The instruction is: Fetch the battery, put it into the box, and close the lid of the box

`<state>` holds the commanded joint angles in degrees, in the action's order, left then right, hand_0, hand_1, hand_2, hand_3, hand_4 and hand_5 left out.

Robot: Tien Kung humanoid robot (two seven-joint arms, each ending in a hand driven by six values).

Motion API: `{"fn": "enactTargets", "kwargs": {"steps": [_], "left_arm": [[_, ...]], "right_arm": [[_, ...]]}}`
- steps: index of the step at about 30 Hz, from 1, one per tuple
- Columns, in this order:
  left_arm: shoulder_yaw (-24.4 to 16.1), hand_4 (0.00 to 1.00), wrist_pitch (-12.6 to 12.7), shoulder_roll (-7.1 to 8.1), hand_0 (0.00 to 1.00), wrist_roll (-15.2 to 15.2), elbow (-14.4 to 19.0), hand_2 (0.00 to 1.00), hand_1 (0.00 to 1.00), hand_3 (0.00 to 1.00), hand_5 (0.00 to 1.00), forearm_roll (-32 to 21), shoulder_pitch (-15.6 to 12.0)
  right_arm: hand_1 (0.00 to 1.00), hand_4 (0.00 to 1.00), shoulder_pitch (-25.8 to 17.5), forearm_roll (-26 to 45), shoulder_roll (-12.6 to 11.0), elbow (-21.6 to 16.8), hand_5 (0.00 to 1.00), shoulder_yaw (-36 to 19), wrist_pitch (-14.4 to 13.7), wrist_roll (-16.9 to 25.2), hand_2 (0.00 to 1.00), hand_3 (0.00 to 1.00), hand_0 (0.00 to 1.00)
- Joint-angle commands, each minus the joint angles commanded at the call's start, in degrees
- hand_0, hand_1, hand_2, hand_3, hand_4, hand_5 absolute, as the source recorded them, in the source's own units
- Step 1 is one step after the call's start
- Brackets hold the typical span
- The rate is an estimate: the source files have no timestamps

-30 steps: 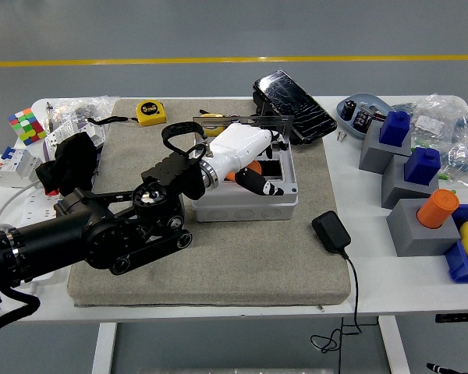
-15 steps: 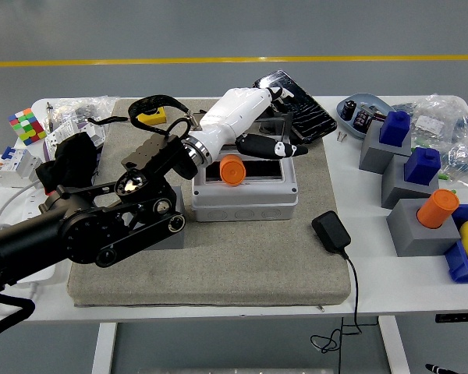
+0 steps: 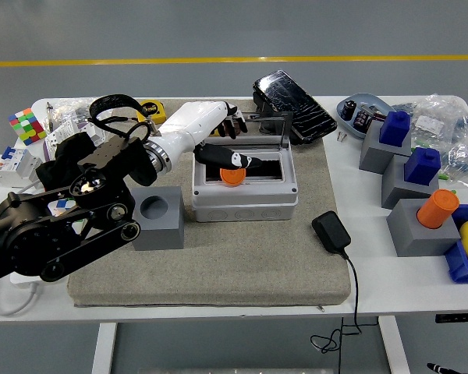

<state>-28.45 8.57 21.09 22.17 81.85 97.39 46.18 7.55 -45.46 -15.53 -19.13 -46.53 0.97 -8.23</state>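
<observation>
The orange battery (image 3: pixel 234 177) lies inside the open grey box (image 3: pixel 246 199) on the felt mat. The box's clear lid (image 3: pixel 262 125) stands upright at its back edge. My left hand (image 3: pixel 232 140), white with black fingers, hovers over the box's back left corner. It is open and holds nothing. Its black thumb (image 3: pixel 228 158) stretches across the opening just above the battery. A grey block with a round hole (image 3: pixel 157 221) sits on the mat to the left of the box, beside my left forearm.
A black charger (image 3: pixel 331 232) with its cable lies right of the box. Grey blocks holding blue and orange cylinders (image 3: pixel 412 175) stand at the right. A black case (image 3: pixel 293 97) lies behind the lid. A yellow tape measure (image 3: pixel 151 107) and a colour cube (image 3: pixel 26 125) are at the back left.
My left hand has drawn back to the left and up from above the lid; the battery stays in the box. The grey holed block, hidden before by my arm, now shows.
</observation>
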Motion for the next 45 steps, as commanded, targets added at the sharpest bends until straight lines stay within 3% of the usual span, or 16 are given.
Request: {"fn": "enactTargets", "kwargs": {"steps": [4, 8, 13, 17, 26, 30, 35, 40, 41, 45], "left_arm": [[-0.54, 0.998, -2.77, 2.13, 0.237, 2.29, 1.16, 0.436, 0.462, 0.503, 0.625, 0.02, -1.22], [0.06, 0.998, -4.14, 3.05, 0.242, 3.68, 0.82, 0.44, 0.477, 0.511, 0.63, -0.02, -1.82], [1.66, 0.998, -5.71, 2.02, 0.248, 5.31, -0.72, 0.447, 0.49, 0.529, 0.611, -0.27, -1.56], [2.86, 0.998, -5.71, 0.22, 0.247, 5.14, -1.23, 0.452, 0.498, 0.534, 0.611, -1.64, -0.85], [3.05, 0.998, -2.86, -5.82, 0.242, 2.16, -2.66, 0.457, 0.499, 0.536, 0.61, -5.24, 1.76], [4.03, 0.998, -2.54, -7.71, 0.243, 1.67, -3.9, 0.462, 0.499, 0.541, 0.618, -6.82, 3.01], [2.32, 0.998, -0.98, -7.62, 0.241, 0.61, -3.23, 0.483, 0.496, 0.544, 0.616, -5.4, 2.87], [-0.19, 0.998, 3.77, -7.06, 0.241, -3.36, -3.6, 0.483, 0.496, 0.544, 0.616, -3.13, 3.13], [-0.72, 0.998, 5.06, -7.1, 0.439, -4.45, -4.04, 0.605, 0.626, 0.668, 0.611, -2.84, 3.13], [-2.09, 0.998, 6.41, -7.56, 0.439, -5.47, -6.61, 0.605, 0.626, 0.668, 0.611, -1.64, 3.35]], "right_arm": [[0.672, 0.907, -0.01, -0.07, 0.02, -0.03, 0.473, -0.19, 0.01, 0.04, 0.687, 0.533, 0.668], [0.672, 0.908, -0.1, -0.1, 0.04, -0.03, 0.47, -0.4, -0.01, 0.06, 0.687, 0.534, 0.668], [0.672, 0.908, -0.18, -0.07, 0.1, -0.03, 0.47, -0.46, 0.01, 0.05, 0.686, 0.533, 0.667], [0.672, 0.908, -0.11, -0.02, 0.13, -0.07, 0.47, -0.28, -0.01, 0.07, 0.687, 0.533, 0.668], [0.672, 0.908, 0.0, 0.16, 0.12, -0.06, 0.468, 0.69, 0.04, 0.04, 0.687, 0.534, 0.668], [0.672, 0.908, 0.23, 0.23, 0.1, -0.09, 0.468, 0.87, 0.02, 0.04, 0.687, 0.534, 0.669], [0.672, 0.908, 0.29, 0.21, 0.11, -0.14, 0.468, 0.68, -0.03, 0.05, 0.687, 0.533, 0.668], [0.672, 0.908, 0.13, 0.31, 0.09, 0.07, 0.468, 0.88, 0.04, -0.01, 0.687, 0.533, 0.668], [0.672, 0.909, 0.13, 0.32, 0.1, 0.06, 0.467, 0.9, 0.04, -0.01, 0.686, 0.534, 0.669], [0.672, 0.909, 0.26, 0.34, 0.11, -0.07, 0.467, 1.05, 0.0, 0.02, 0.686, 0.534, 0.669]]}}
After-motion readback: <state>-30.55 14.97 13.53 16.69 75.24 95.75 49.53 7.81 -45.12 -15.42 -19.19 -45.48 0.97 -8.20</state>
